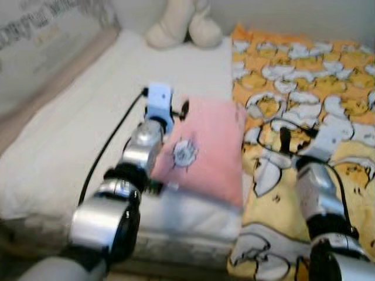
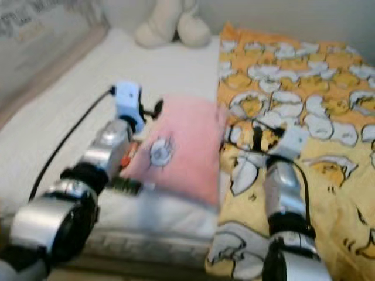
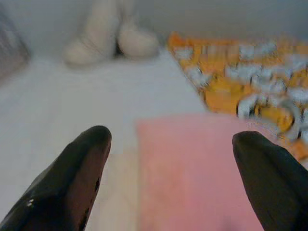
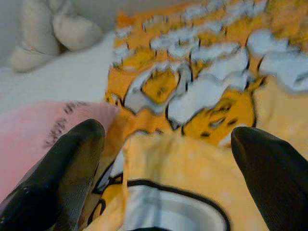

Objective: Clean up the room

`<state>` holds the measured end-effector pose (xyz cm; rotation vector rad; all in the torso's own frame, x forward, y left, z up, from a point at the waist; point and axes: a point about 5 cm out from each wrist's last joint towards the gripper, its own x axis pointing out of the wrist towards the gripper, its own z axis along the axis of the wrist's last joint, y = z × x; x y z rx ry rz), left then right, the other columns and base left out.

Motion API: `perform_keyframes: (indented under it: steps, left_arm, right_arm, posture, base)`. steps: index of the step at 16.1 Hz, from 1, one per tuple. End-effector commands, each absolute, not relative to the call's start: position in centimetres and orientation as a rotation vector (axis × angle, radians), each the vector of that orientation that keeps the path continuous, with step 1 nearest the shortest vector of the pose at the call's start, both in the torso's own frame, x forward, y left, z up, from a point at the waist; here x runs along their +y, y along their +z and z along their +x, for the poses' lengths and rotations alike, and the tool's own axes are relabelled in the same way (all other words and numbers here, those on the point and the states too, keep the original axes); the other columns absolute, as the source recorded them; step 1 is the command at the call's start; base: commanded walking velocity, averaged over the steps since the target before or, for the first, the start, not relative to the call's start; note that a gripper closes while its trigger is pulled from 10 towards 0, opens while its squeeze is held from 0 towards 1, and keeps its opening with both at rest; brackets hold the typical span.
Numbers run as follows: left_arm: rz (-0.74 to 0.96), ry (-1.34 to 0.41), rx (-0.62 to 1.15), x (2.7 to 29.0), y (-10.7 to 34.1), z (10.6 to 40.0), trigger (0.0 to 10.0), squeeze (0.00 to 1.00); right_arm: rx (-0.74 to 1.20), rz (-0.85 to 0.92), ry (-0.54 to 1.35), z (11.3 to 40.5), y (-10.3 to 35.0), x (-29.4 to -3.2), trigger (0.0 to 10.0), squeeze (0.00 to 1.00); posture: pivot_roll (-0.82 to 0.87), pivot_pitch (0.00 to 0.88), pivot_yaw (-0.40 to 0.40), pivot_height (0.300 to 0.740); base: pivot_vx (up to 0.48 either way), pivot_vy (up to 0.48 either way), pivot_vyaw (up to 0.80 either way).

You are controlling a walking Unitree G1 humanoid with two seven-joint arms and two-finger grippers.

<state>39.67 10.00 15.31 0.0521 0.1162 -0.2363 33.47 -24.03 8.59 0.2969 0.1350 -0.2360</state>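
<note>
A pink pillow (image 1: 205, 146) with a small white print lies in the middle of the bed on the white sheet (image 1: 76, 140). To its right spreads an orange and yellow cartoon blanket (image 1: 304, 76). My left gripper (image 3: 173, 139) hovers over the pillow's left edge, fingers wide open with nothing between them. My right gripper (image 4: 168, 132) is open just above the blanket, close beside the pillow's right edge (image 4: 43, 130). In the left eye view the left gripper (image 1: 179, 111) sits at the pillow's upper left corner, and the right gripper (image 1: 287, 133) is over the blanket.
A cream plush toy (image 1: 184, 26) rests at the far end of the bed against the wall. A grey patterned panel (image 1: 41, 41) runs along the bed's left side. The bed's front edge (image 1: 176, 246) is right below me.
</note>
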Motion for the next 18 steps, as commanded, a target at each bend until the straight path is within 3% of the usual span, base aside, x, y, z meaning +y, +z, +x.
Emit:
perform_keyframes:
  steps: [1, 2, 5, 9, 12, 15, 16, 18]
  left_arm:
    - [-0.007, -0.246, 0.267, 11.1, 13.6, 39.5, 10.0, 0.00]
    - [-0.023, -0.250, 0.286, 11.1, 13.5, 39.4, 10.0, 0.00]
    - [-0.169, -0.269, 0.360, 10.3, 13.0, 39.3, 10.0, 0.00]
    - [-0.191, -0.308, 0.308, 9.4, 14.9, 40.0, 10.0, 0.00]
    - [-0.150, -0.312, 0.392, 8.6, 13.6, 39.4, 10.0, 0.00]
    - [-0.105, -0.311, 0.408, 6.5, 13.5, 39.1, 10.0, 0.00]
    - [-0.044, -0.293, 0.415, 6.5, 13.1, 39.0, 10.0, 0.00]
    - [-0.077, -0.282, 0.445, 6.4, 12.4, 38.6, 10.0, 0.00]
  right_arm:
    - [0.184, 0.379, -0.170, 34.1, 8.2, -22.2, 10.0, 0.00]
    - [0.192, 0.390, -0.161, 34.2, 8.0, -22.0, 10.0, 0.00]
    - [0.166, 0.401, -0.157, 33.8, 7.8, -21.6, 10.0, 0.00]
    - [0.181, 0.435, -0.151, 33.9, 7.5, -20.9, 10.0, 0.00]
    - [0.315, 0.360, -0.099, 34.0, 6.7, -20.0, 10.0, 0.00]
    - [0.327, 0.348, -0.110, 35.1, 7.3, -19.7, 10.0, 0.00]
    - [0.343, 0.348, -0.090, 35.5, 7.4, -18.9, 10.0, 0.00]
    - [0.370, 0.388, -0.025, 36.1, 7.5, -16.5, 10.0, 0.00]
  posture:
    - [-0.02, 0.003, 0.022, 0.740]
    - [-0.02, 0.003, 0.022, 0.740]
    - [-0.06, 0.141, 0.048, 0.740]
    - [-0.07, 0.192, 0.042, 0.740]
    - [-0.05, 0.190, 0.034, 0.740]
    - [-0.06, 0.192, 0.026, 0.740]
    - [-0.06, 0.196, 0.028, 0.740]
    - [-0.06, 0.199, 0.027, 0.740]
  base:
    - [0.000, 0.000, 0.00]
    - [0.000, 0.000, 0.00]
    - [0.000, 0.000, 0.00]
    - [0.000, 0.000, 0.00]
    - [0.000, 0.000, 0.00]
    - [0.000, 0.000, 0.00]
    - [0.000, 0.000, 0.00]
    - [0.000, 0.000, 0.00]
